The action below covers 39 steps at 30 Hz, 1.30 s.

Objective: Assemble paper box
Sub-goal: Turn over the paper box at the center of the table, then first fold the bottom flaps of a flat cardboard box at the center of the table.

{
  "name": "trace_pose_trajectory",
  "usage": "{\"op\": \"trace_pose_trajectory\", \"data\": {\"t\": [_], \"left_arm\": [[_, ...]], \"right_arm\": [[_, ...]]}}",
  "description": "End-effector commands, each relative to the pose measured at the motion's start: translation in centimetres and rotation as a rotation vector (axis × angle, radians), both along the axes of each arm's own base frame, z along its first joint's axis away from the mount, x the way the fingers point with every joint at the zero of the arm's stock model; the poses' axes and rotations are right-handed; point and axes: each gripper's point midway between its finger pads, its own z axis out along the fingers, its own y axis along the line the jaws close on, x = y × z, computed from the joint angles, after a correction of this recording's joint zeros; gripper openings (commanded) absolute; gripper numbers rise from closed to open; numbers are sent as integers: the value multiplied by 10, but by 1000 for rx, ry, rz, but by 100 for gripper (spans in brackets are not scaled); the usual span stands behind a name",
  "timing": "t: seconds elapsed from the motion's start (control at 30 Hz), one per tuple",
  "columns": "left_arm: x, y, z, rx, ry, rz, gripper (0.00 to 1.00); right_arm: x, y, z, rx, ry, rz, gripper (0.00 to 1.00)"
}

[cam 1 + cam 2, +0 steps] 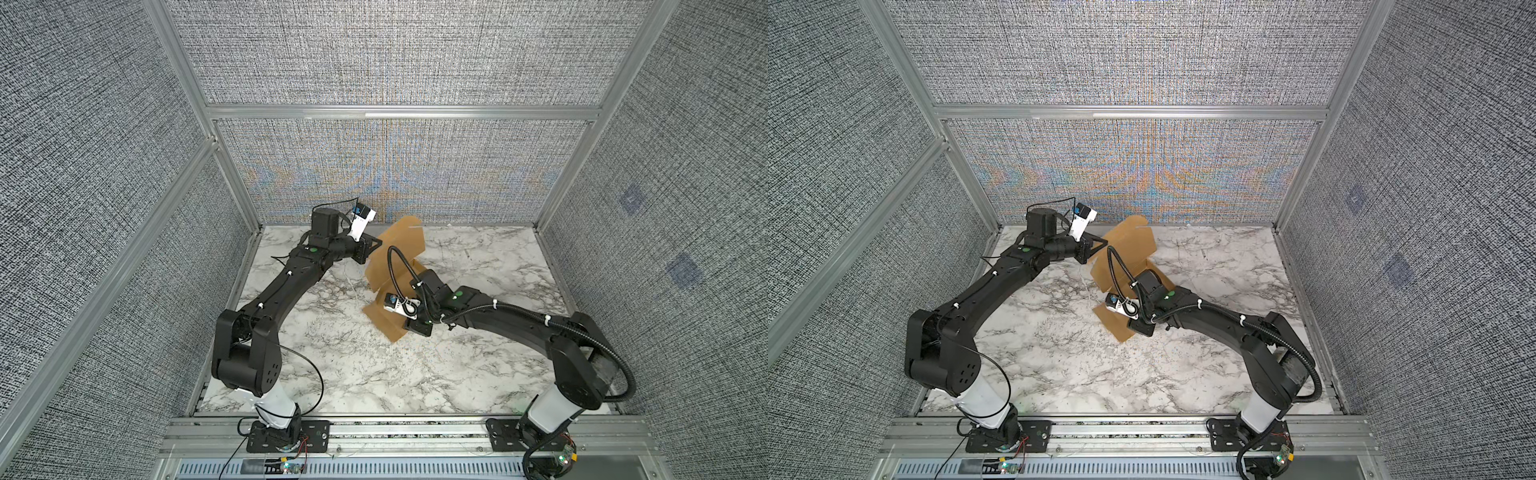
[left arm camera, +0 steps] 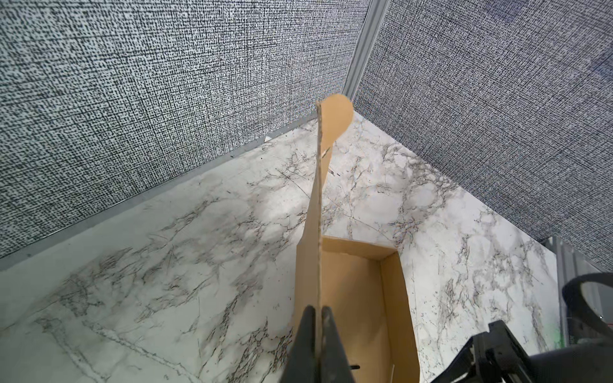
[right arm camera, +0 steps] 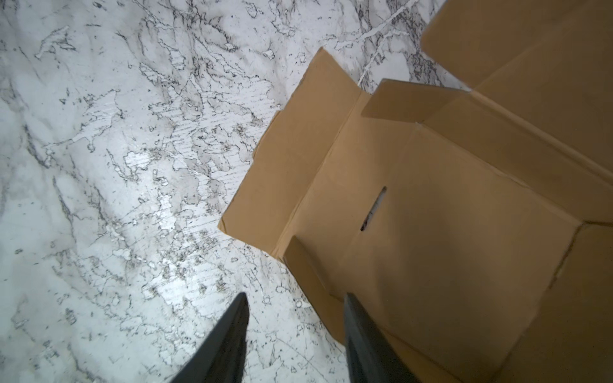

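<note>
A: Where is the paper box (image 1: 397,249)?
B: Half-folded on the marble surface (image 1: 353,365), toward the back, one panel (image 2: 331,126) standing upright.
A: And the arms?
B: The left end effector (image 2: 317,310) pinches that panel's edge. The right end effector (image 3: 296,300) is spread astride a low side flap (image 3: 308,275).

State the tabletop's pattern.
The tabletop is white marble with grey veins, clearest in the right wrist view.
</note>
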Motion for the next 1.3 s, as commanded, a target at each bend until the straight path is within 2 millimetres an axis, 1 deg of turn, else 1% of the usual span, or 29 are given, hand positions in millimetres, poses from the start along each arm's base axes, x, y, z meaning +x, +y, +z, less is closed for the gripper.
{"op": "trace_pose_trajectory", "data": {"t": [0.0,0.1,0.2,0.3,0.43,0.5,0.6,0.7,0.8,0.87,1.0,1.13,1.27], "left_arm": [[-3,-1,1,-6,-7,-11,6],[-4,0,1,-2,-8,-8,7],[-4,0,-1,-3,-5,-9,7],[-4,-1,-3,-7,0,-6,7],[-4,-1,-5,-10,5,-5,7],[-4,-2,-7,-18,14,-1,7],[-4,-2,-8,-27,27,7,7],[-3,-1,-8,-39,37,18,7],[-3,-1,-12,-41,51,29,7],[-3,1,-10,-43,53,38,7],[1,5,-14,-41,77,83,7],[3,8,-14,-40,99,122,7],[6,10,-17,-45,120,151,8]], "right_arm": [[2,-3,-9,-26,-13,-10,49],[6,-5,-21,-62,-10,-20,48],[5,-6,-29,-78,-8,5,49],[9,-8,-37,-106,-5,0,49],[11,-1,-39,-86,6,-2,47],[15,-1,-40,-78,3,-23,44],[22,0,-36,-37,17,-87,35],[21,3,-34,23,38,-119,28],[26,-1,-37,39,50,-177,20],[27,-1,-38,48,63,-204,16],[26,0,-40,82,67,-233,14],[31,-3,-40,83,64,-281,9],[36,-6,-38,99,41,-328,7]]}}
